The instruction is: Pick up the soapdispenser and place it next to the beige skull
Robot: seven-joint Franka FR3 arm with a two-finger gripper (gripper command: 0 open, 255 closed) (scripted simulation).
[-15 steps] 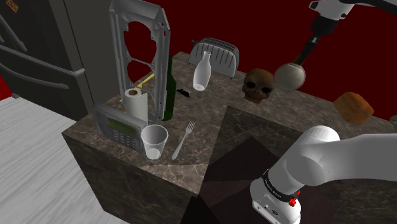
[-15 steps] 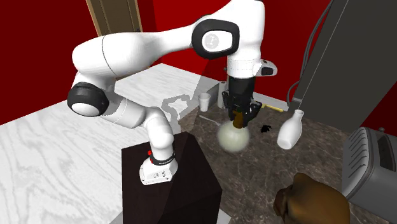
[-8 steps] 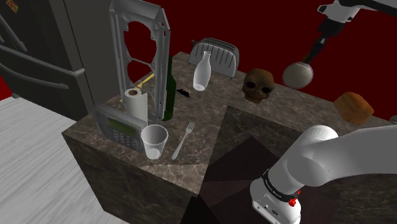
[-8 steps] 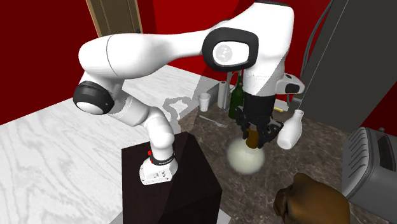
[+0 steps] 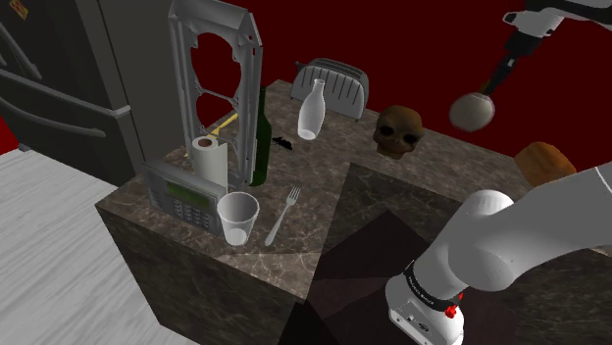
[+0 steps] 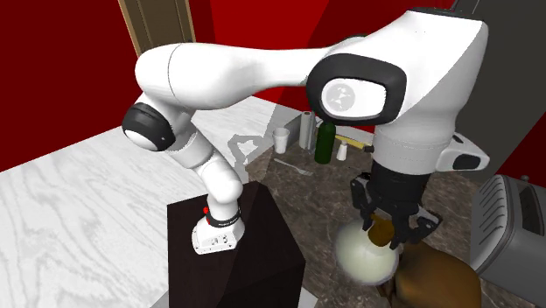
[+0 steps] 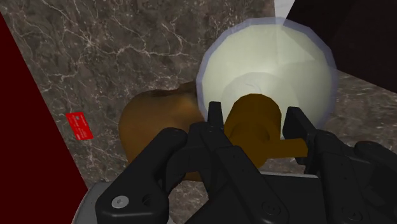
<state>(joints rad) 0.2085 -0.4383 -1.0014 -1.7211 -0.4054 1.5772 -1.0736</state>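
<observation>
Dark red walls (image 5: 412, 39) all around. White floor (image 5: 49, 245) with grey wood grain, next to a dark marbled surface (image 5: 333, 147). At the shoulder view's left, a tall dark grey fridge (image 5: 59, 78) with long handles, just beside the surface. In the second exterior view, a brown wooden door (image 6: 157, 22) in the red wall beyond the floor. Dim, uneven light.

Place: home kitchen.
Counter: dark marble-look worktop (image 5: 324, 172), holds all the items below except the fridge.
Appliances: toaster (image 5: 331, 83) at back edge; tall grey fridge (image 5: 59, 88) at shoulder view's left.
Tableware etc.: fork (image 5: 282, 216), cup (image 5: 238, 218), paper roll (image 5: 208, 159), green bottle (image 5: 260, 137).
Food: bread loaf (image 5: 539, 162).
Surrounds: red wall (image 5: 392, 39), pale wood-grain floor (image 5: 49, 265).
</observation>
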